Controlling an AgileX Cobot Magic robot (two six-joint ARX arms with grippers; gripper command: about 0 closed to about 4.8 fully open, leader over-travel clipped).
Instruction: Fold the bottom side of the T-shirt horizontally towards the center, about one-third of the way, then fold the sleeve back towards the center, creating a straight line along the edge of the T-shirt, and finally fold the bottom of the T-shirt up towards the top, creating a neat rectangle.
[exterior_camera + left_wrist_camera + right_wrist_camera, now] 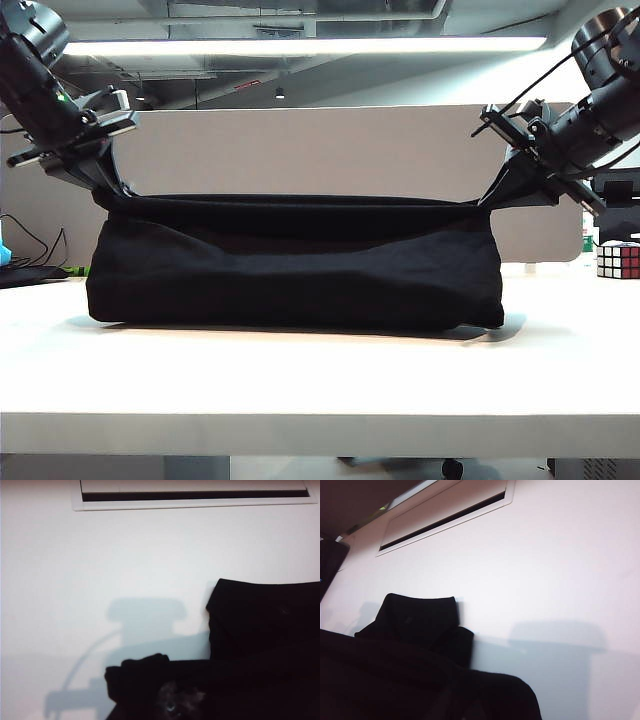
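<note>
Black T-shirt [295, 265] hangs mid-frame, its top edge pulled tight between 2 closed grippers: left gripper [108, 188] at upper left, right gripper [497, 195] at upper right, both pinching cloth. Bare white table [300, 375] in front, cube [617, 260] far right. No readable writing.

Both arms are raised, one at each upper corner of the exterior view, their black wrists angled down and inward. The left gripper [108, 185] sits at about ten o'clock from the view's centre, its fingers closed tight on a corner of the T-shirt [295, 265]. The right gripper [503, 188] sits at about two o'clock, fingers likewise clamped on the opposite corner, a cable looping off its wrist.
</note>
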